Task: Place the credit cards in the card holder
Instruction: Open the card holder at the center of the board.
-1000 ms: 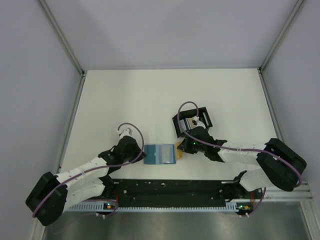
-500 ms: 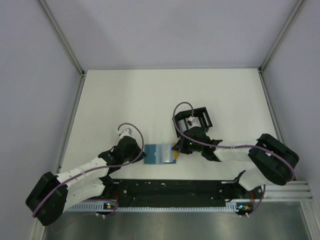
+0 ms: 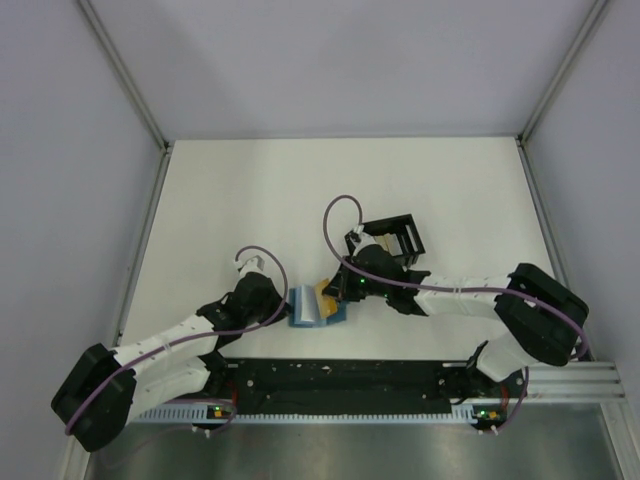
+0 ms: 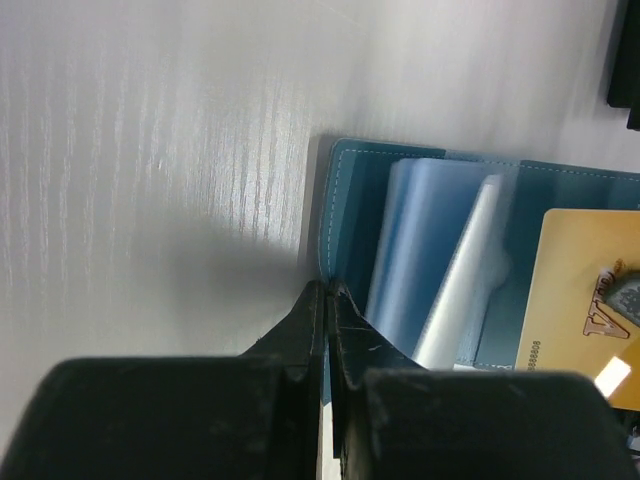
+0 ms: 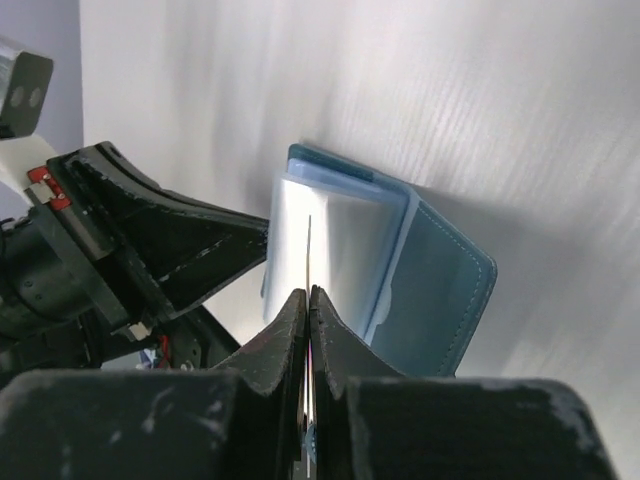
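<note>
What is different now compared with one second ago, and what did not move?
The right gripper, shut on the orange card, moved to the left. It carried the card from the right edge of the card holder to above its middle. The left gripper stayed in place, pinching the card holder's left edge, and the card holder did not shift.

Left arm (image 3: 165, 345), right arm (image 3: 460, 298): white links, black joints, purple cable (image 3: 258, 248) looping along each. Gripper fingers (image 4: 296, 335) black, tapered. Green lights (image 3: 216, 409) at bases.
</note>
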`<action>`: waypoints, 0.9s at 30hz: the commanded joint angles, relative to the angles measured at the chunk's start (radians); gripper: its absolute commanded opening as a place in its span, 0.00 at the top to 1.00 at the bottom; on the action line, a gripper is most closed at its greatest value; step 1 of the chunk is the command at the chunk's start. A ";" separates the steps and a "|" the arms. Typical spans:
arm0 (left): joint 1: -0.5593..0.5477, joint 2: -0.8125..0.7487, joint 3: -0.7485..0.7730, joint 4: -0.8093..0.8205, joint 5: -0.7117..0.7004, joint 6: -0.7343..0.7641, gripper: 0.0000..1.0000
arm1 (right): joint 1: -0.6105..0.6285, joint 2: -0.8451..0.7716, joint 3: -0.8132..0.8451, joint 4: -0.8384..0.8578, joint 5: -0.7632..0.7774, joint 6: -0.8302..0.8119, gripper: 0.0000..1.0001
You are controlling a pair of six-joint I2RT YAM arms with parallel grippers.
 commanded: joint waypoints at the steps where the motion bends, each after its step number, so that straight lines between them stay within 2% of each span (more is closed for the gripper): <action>1: -0.004 -0.009 -0.019 0.024 -0.012 -0.010 1.00 | 0.011 -0.039 0.041 -0.076 0.080 -0.053 1.00; 10: -0.004 -0.065 0.002 0.012 0.003 0.007 1.00 | 0.041 -0.116 0.114 -0.168 0.149 -0.126 1.00; 17: -0.005 -0.085 0.018 0.007 0.018 -0.003 1.00 | 0.121 -0.032 0.217 -0.180 0.241 -0.128 1.00; 22: -0.008 -0.102 0.013 0.006 0.023 -0.013 1.00 | 0.187 0.039 0.308 -0.255 0.389 -0.140 1.00; 27: -0.011 -0.116 0.013 0.004 0.029 -0.016 1.00 | 0.204 0.087 0.343 -0.274 0.443 -0.140 1.00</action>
